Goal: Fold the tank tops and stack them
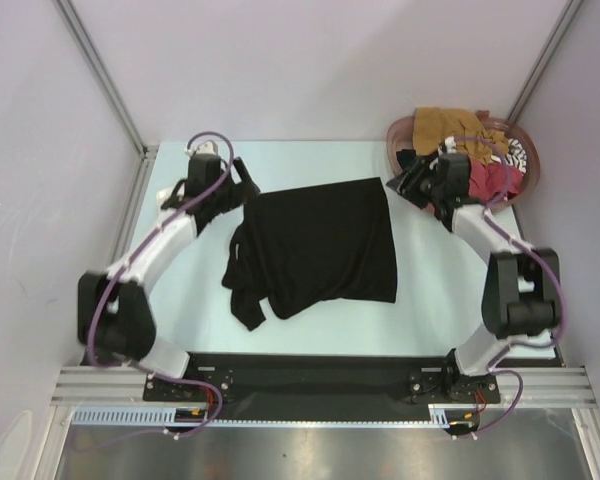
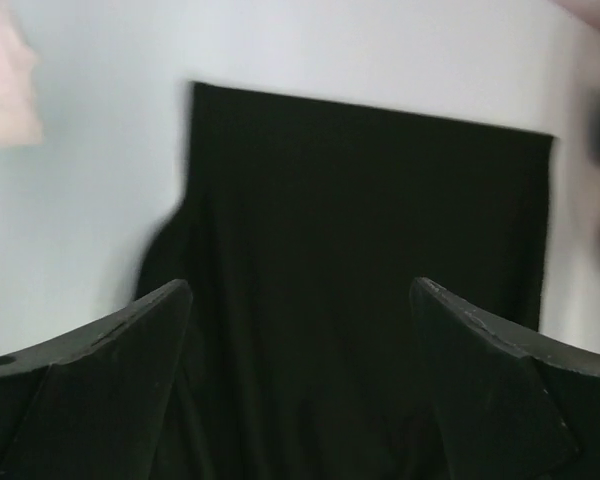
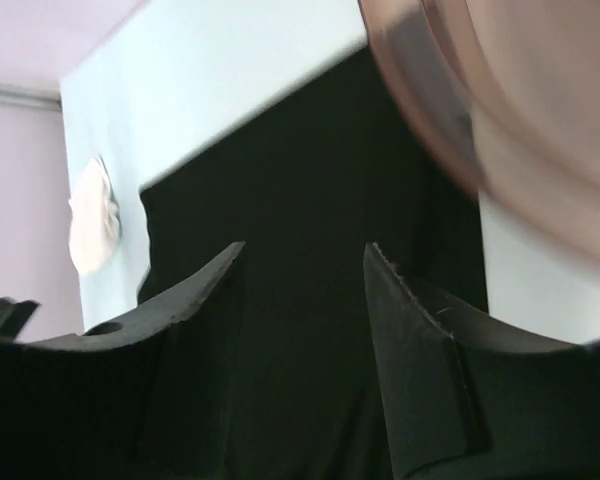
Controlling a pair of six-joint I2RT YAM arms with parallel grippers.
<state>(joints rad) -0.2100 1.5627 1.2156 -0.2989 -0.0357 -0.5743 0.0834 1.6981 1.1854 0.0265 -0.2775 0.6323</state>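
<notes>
A large black tank top (image 1: 315, 250) lies spread on the table's middle, its straight hem toward the back and its bunched straps at the near left. My left gripper (image 1: 246, 188) hovers at the cloth's back left corner, jaws wide open and empty. In the left wrist view the black tank top (image 2: 365, 220) fills the space under the left gripper (image 2: 300, 290). My right gripper (image 1: 394, 187) is at the back right corner, open, holding nothing. Beneath the right gripper (image 3: 305, 255) lies the same black tank top (image 3: 300, 170). More tank tops, mustard (image 1: 445, 122), red (image 1: 500, 180) and striped (image 1: 518, 152), sit in the basket.
The round reddish-brown basket (image 1: 396, 130) stands at the back right corner, close behind my right gripper; its rim (image 3: 450, 110) looms blurred in the right wrist view. Metal frame posts and pale walls enclose the table on three sides.
</notes>
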